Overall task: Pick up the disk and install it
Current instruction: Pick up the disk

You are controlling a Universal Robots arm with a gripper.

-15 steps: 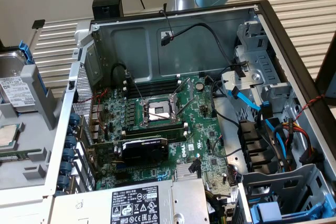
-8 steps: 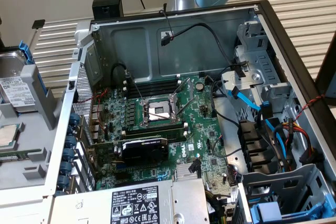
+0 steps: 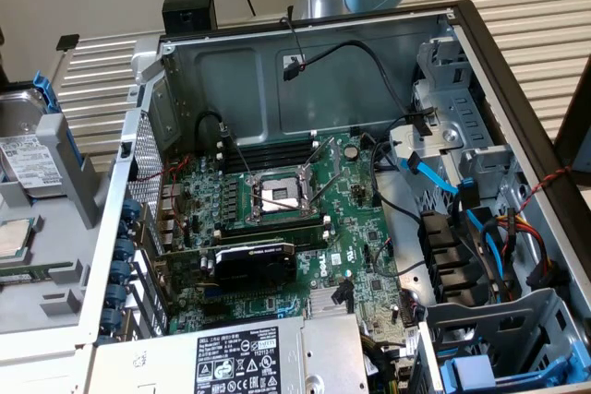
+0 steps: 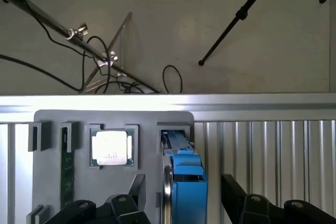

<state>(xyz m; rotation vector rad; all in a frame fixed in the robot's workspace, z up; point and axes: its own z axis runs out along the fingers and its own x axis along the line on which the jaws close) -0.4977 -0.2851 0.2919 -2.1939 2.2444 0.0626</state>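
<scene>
My jaws stand wide, one finger on each side of the disk. As far as I can see they touch nothing, and I hold nothing. The disk stands on edge in its slot of the grey holder, its blue carrier toward me and its silver edge alongside. In the next pocket of the same holder lies the processor chip, near the disk but apart from it. Further along the holder, a green memory stick sits in a slot of its own. The holder rests on the slatted bench. Beside the holder, on the exterior view's right of it, the computer case lies open with its motherboard bare. By my judgement the task has barely begun: the disk is neither gripped nor lifted out of the holder, and nothing of the install is done. The pick and all of the fitting are left.
</scene>
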